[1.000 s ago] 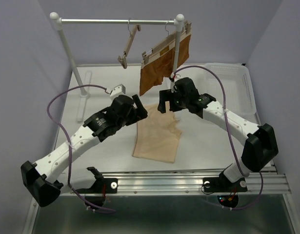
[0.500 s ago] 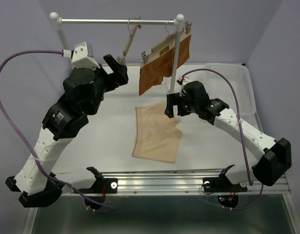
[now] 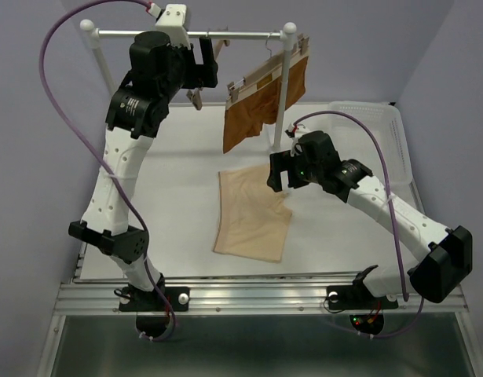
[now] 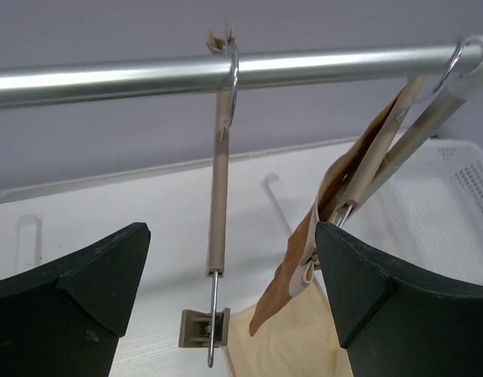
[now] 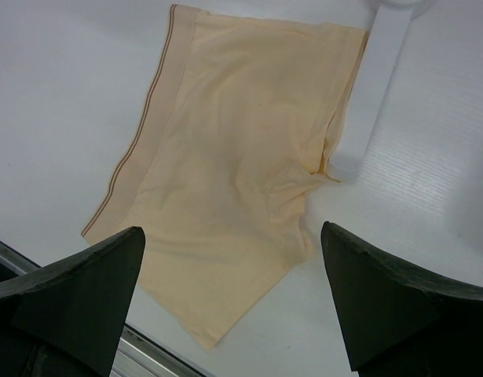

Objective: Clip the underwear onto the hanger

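Note:
The pale beige underwear [image 3: 251, 214] lies flat on the table; it also shows in the right wrist view [image 5: 233, 165] and in the left wrist view [image 4: 288, 345]. The empty wooden hanger [image 3: 197, 96] hangs tilted from the rail by its hook, one end clip low [image 4: 202, 327], its bar [image 4: 218, 196] between my left fingers' line of sight. My left gripper [image 3: 206, 69] is open, raised at the rail, facing the hanger [image 4: 232, 232] without touching it. My right gripper [image 3: 274, 177] is open and empty, above the underwear's far right corner [image 5: 232, 232].
A metal rail [image 3: 131, 34] on white posts spans the back. A second wooden hanger with rust-brown cloth [image 3: 265, 98] hangs at its right end, next to the post [image 3: 282, 94]. A white basket [image 3: 382, 141] stands at the right. The rack's foot [image 5: 375, 78] lies beside the underwear.
My left arm has risen from the underwear's far edge up to the rail by the empty hanger. My right gripper drew back slightly and now holds still.

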Action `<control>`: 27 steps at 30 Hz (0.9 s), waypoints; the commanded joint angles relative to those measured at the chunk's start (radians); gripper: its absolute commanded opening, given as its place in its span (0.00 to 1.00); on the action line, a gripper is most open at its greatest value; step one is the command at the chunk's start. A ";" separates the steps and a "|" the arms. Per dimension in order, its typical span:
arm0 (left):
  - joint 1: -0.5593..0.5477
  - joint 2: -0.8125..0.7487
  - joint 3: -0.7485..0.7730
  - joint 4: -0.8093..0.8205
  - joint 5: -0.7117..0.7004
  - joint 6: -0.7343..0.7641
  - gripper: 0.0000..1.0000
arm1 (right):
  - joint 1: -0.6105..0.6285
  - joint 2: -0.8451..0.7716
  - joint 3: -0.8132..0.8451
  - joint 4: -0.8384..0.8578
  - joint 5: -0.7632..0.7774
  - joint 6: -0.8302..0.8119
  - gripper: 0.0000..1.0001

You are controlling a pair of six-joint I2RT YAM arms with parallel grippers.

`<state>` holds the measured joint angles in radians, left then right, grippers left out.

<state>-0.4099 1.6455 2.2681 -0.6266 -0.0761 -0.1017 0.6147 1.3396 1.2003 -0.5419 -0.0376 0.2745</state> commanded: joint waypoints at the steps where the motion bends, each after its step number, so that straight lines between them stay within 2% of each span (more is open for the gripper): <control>1: 0.048 0.020 0.059 0.011 0.205 0.079 0.99 | -0.006 -0.017 0.022 0.003 -0.002 -0.027 1.00; 9: 0.077 0.129 0.064 -0.005 0.156 0.076 0.99 | -0.006 -0.025 0.019 -0.001 -0.002 -0.035 1.00; 13: 0.080 0.143 0.054 -0.001 0.171 0.079 0.79 | -0.006 -0.026 0.019 -0.001 0.013 -0.037 1.00; 16: 0.082 0.142 0.038 0.019 0.200 0.077 0.71 | -0.006 -0.022 0.015 -0.004 0.033 -0.043 1.00; 17: 0.082 0.143 0.031 0.022 0.205 0.074 0.61 | -0.006 -0.020 0.012 -0.006 0.065 -0.043 1.00; 19: 0.082 0.146 0.031 0.025 0.211 0.068 0.51 | -0.006 -0.017 0.010 -0.007 0.073 -0.043 1.00; 20: 0.082 0.149 0.033 0.027 0.213 0.065 0.40 | -0.006 -0.014 0.008 -0.009 0.071 -0.043 1.00; 22: 0.082 0.149 0.031 0.028 0.222 0.057 0.28 | -0.006 -0.011 0.008 -0.007 0.067 -0.043 1.00; 25: 0.082 0.145 0.031 0.037 0.220 0.050 0.17 | -0.006 -0.007 0.012 -0.007 0.065 -0.043 1.00; 26: 0.082 0.142 0.031 0.044 0.211 0.045 0.07 | -0.006 -0.008 0.012 -0.007 0.064 -0.043 1.00; 27: 0.082 0.137 0.031 0.047 0.205 0.040 0.02 | -0.006 -0.011 0.013 -0.007 0.064 -0.043 1.00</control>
<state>-0.3317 1.8175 2.2795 -0.6411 0.1287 -0.0517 0.6147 1.3396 1.2003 -0.5545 0.0093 0.2489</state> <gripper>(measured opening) 0.182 0.995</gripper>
